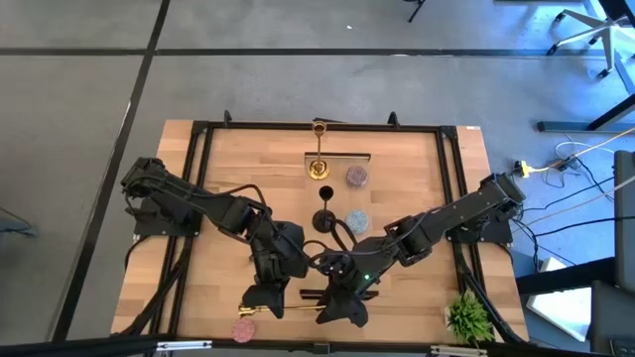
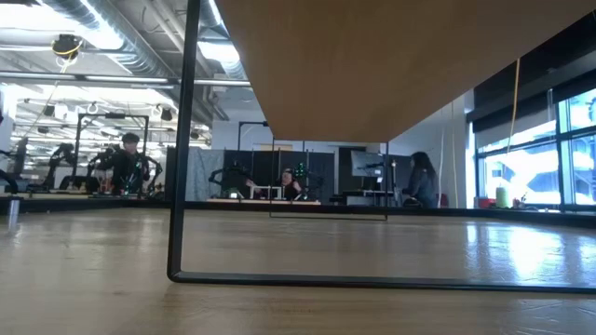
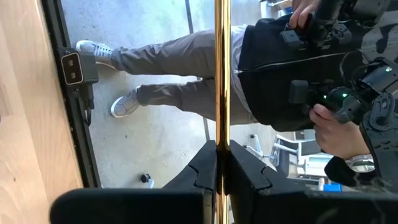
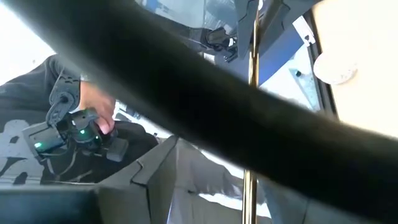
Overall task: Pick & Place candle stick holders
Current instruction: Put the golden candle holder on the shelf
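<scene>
left gripper (image 1: 266, 300) clamps a gold holder (image 1: 293, 310) in the air near the bench's (image 1: 417, 178) front edge; right gripper (image 1: 342, 309) half-open beside it.

no readable text, label, brand, number or sign in any view. the small box (image 3: 73, 67) clipped on the table frame in the left wrist view has markings too blurred to read, and the person's dark top (image 3: 273, 74) shows no legible print. the grey pattern on the dark clothing (image 4: 18, 146) in the right wrist view cannot be made out as letters. nothing legible in the room behind in the low view.
</scene>
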